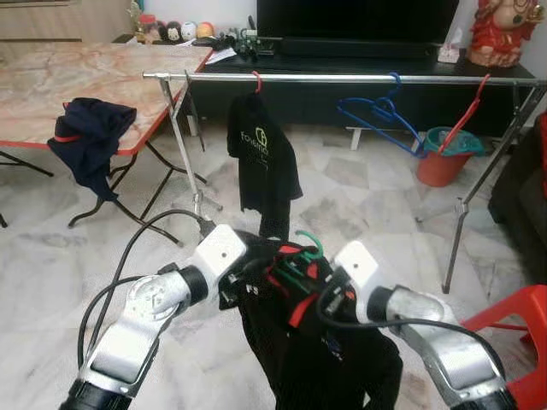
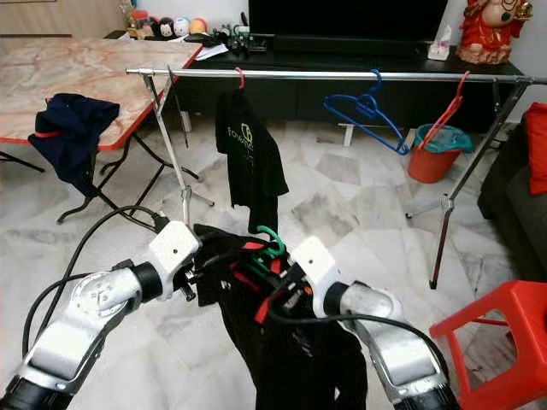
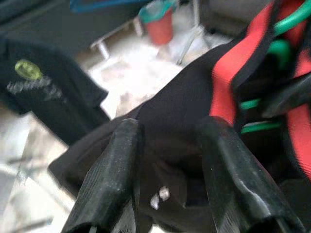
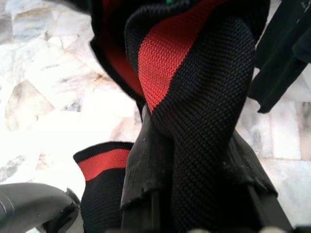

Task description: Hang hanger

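Right jaws shut on black-red garment [image 1: 316,359], green hanger [image 1: 309,248]

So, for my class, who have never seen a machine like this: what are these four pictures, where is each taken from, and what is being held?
This is a walking humanoid robot with two silver arms, each ending in two long black fingers. The two wide pictures come from a stereo camera on its head, looking forward and down. The two close-ups come from cameras on its wrists, looking along the fingers.

The right gripper holds a black garment with red stripes on a green hanger. In the right wrist view, cloth sits between the fingers.

Ahead stands a metal clothes rail. On it hang a black T-shirt on a red hanger, blue hangers and another red hanger. A dark garment is draped over the marble-patterned table on the left.
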